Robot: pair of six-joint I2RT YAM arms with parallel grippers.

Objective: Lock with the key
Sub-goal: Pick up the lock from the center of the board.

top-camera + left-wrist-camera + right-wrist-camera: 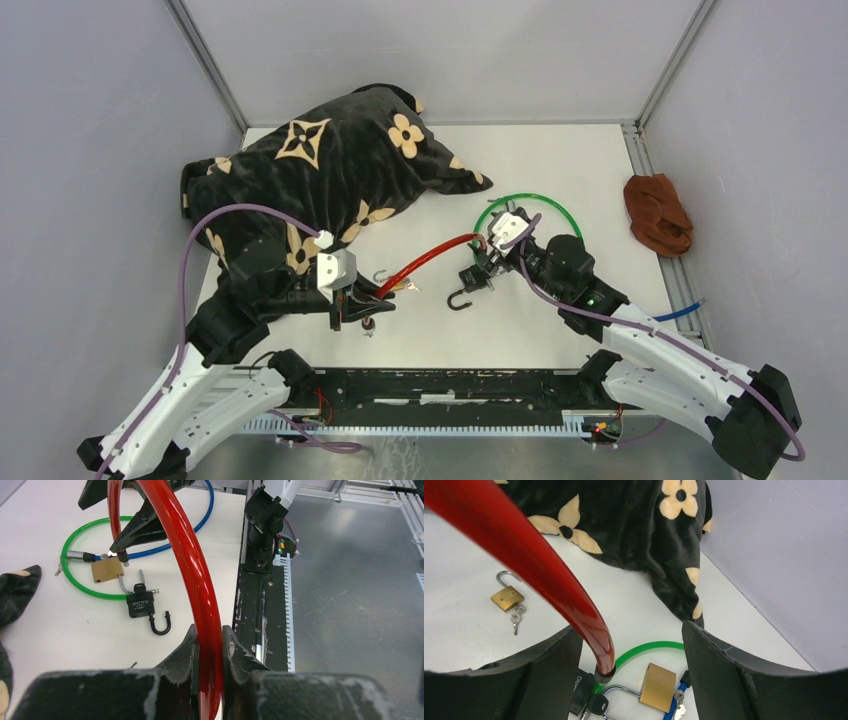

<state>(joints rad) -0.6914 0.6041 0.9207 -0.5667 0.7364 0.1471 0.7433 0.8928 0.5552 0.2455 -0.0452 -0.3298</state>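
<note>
Cable-positioning step: the left gripper (210,631) clamps the red cable (186,555), the right gripper (630,630) straddles its end with jaws apart; the next move probably requires gripping that end beside the brass padlock (657,686).

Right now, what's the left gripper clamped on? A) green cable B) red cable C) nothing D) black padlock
B. In the left wrist view the left gripper is shut tight on the red cable, which runs up between its jaws.
</note>
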